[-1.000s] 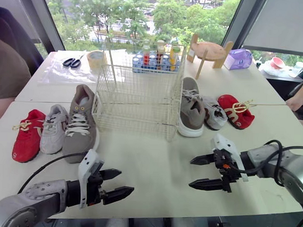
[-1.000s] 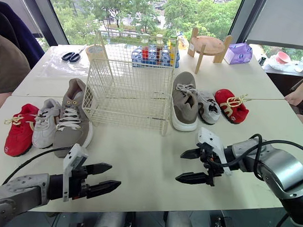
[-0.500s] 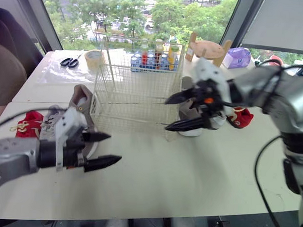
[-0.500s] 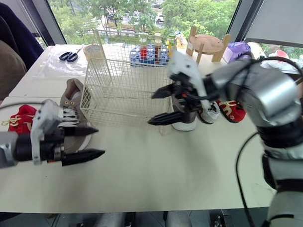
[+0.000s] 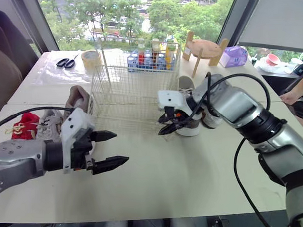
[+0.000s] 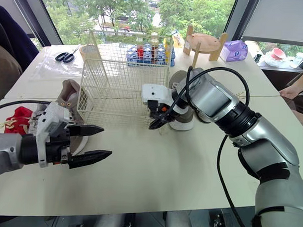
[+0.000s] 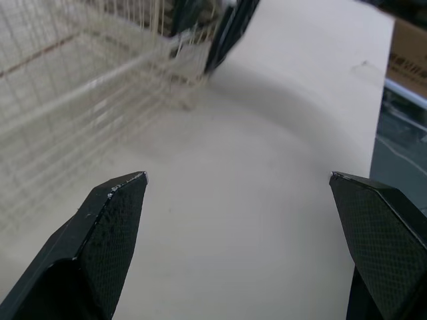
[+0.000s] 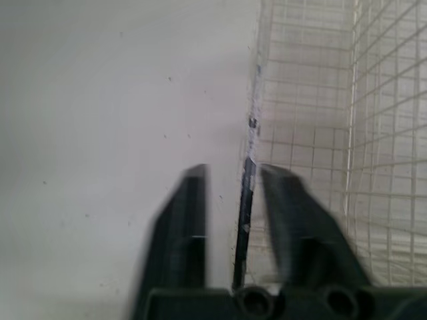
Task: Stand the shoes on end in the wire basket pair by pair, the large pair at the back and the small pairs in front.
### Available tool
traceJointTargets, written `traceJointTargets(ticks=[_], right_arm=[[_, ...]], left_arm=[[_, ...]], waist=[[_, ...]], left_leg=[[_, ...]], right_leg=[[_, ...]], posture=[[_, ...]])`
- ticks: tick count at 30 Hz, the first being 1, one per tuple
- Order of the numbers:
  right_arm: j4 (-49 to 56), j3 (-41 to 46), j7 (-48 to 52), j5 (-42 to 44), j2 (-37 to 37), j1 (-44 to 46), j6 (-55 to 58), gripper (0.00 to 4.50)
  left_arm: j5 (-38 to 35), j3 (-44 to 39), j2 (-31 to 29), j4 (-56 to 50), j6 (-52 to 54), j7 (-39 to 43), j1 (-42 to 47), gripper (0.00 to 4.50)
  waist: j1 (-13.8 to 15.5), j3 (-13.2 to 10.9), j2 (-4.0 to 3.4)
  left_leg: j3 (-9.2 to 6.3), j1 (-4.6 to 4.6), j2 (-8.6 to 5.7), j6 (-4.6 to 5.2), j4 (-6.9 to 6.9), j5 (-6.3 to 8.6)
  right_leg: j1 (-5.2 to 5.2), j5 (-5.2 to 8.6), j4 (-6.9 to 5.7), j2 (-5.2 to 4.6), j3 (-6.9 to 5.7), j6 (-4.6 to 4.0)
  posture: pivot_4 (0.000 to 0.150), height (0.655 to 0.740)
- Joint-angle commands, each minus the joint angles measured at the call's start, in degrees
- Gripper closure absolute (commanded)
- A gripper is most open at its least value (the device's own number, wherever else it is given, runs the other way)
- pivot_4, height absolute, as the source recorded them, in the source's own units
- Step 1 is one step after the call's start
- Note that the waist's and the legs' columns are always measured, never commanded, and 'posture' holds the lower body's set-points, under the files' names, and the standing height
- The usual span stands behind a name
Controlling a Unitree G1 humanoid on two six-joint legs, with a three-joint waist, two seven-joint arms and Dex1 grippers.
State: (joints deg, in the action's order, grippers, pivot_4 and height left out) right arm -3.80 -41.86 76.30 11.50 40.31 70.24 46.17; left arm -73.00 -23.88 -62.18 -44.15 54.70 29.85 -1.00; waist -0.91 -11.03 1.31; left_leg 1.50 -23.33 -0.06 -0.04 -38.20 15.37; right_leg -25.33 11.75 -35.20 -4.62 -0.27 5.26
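The wire basket stands mid-table with no shoes inside. On its left lie a red shoe, a small pale grey shoe and a large grey shoe. On its right, a large grey shoe lies partly behind my right arm, with a small grey shoe beside it. At the basket's front right corner, my right gripper has its fingers drawn close around the corner wire. My left gripper hangs open above bare table, in front of the left shoes.
At the back are scissors, a tape roll, a blue crate of bottles, a wooden stand and a purple box. A person's hand rests at the right edge, and another person sits at far left.
My right gripper came from near the right-hand shoes to the basket's front right corner and its fingers closed in on the wire. The left gripper rose and shifted slightly left, still open.
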Motion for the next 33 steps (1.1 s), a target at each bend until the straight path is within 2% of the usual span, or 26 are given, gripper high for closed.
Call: traceJointTargets(ticks=[1,5,7,12,20,23,28,32,33], right_arm=[[0.2,0.9,1.6,-2.0,-1.0,0.7,0.1,4.43],[1.5,2.5,1.7,-2.8,-1.4,0.0,2.2,4.43],[-2.1,4.5,-2.5,-4.5,-3.8,0.6,2.2,4.43],[-10.0,5.6,-4.2,-9.2,-6.5,0.3,-13.4,4.43],[-12.9,7.2,-0.1,-11.2,-6.6,-1.3,-18.9,4.43],[-11.5,8.2,1.2,-11.4,-6.3,-1.9,-17.6,3.52],[-7.1,13.3,0.3,-9.3,-5.6,-1.9,-10.3,0.94],[-1.1,23.5,-2.4,-3.1,-4.1,-0.6,2.7,0.94],[1.4,29.3,-4.3,-0.2,-3.7,-1.9,6.6,0.94]], left_arm=[[1.1,-2.4,-0.7,-1.0,-1.0,1.0,-0.4,0.00],[1.7,-1.2,-0.5,-0.9,-1.3,1.0,0.3,0.00],[1.8,-0.3,-0.4,-0.5,-1.4,1.0,1.3,0.00],[2.8,2.6,-0.1,0.5,-1.3,1.0,4.1,0.00],[4.0,3.2,0.4,0.5,-1.2,2.0,3.9,0.00],[4.4,3.5,0.4,1.0,-1.1,2.4,4.4,0.00],[4.4,3.1,0.7,1.6,-1.2,2.7,4.4,0.00],[2.2,0.4,2.2,2.2,-1.2,2.9,2.1,0.00],[0.2,0.0,3.4,2.8,-1.3,2.1,2.1,0.00]], waist=[[0.0,0.0,0.00],[-0.1,0.0,-0.01],[-0.1,0.0,0.00],[-0.2,0.0,0.00],[-0.1,0.0,0.00],[0.1,0.0,0.00],[0.1,0.0,-0.02],[0.2,0.0,-0.03],[0.2,0.0,-0.02]], left_leg=[[-0.01,0.02,0.01,-0.01,0.00,-0.01],[0.00,0.02,0.01,-0.03,0.04,-0.01],[0.00,0.02,0.01,-0.03,0.04,-0.01],[0.00,0.06,0.00,-0.13,0.04,-0.07],[-0.01,0.03,-0.01,-0.14,0.04,-0.08],[-0.02,0.03,-0.01,-0.14,0.04,-0.08],[-0.03,0.03,-0.01,-0.14,0.03,-0.08],[-0.05,0.00,0.01,-0.14,0.04,-0.08],[-0.06,0.00,0.02,-0.14,0.04,-0.08]], right_leg=[[0.02,0.00,-0.01,0.00,0.00,0.00],[0.00,0.00,-0.01,0.01,0.00,0.00],[-0.01,0.00,-0.01,0.01,0.00,0.00],[0.01,-0.02,-0.05,0.03,0.00,-0.03],[0.01,-0.04,-0.05,0.02,0.00,0.00],[0.02,-0.03,-0.05,0.02,0.00,0.00],[0.01,-0.03,-0.06,0.01,0.00,0.00],[0.00,-0.03,-0.06,0.00,0.00,0.00],[0.00,-0.03,-0.06,-0.01,0.00,0.00]], posture=[[0.150,0.7400],[0.150,0.7400],[0.150,0.7400],[0.150,0.7400],[0.150,0.7400],[0.150,0.7400],[0.150,0.7400],[0.150,0.7400],[0.150,0.7400]])
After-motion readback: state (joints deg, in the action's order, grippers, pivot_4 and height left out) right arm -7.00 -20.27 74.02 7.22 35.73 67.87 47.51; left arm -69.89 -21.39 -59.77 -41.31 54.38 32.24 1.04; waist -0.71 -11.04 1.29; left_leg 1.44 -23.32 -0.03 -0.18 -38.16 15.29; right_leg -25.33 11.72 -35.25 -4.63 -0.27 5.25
